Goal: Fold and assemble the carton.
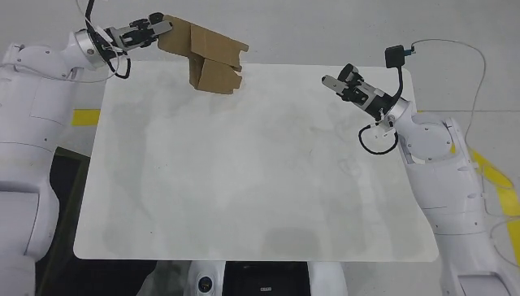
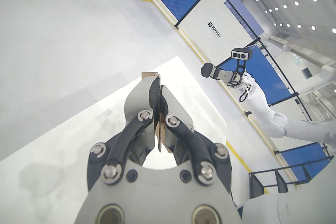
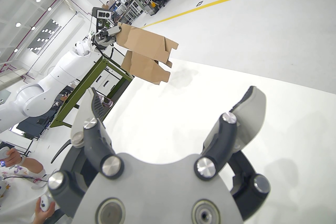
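Operator: Where is the carton?
Manual: Your left end effector pinches one edge, holding it aloft over the far left corner of the table. Your right end effector is spread, empty, at the far right
Operator: Which step?
Manual: Probably presentation; the carton looks unassembled. Next, bring your right end effector to the free flaps

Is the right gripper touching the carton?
Apart. In the top view, the open right gripper sits across bare table from the carton, which the left gripper holds.
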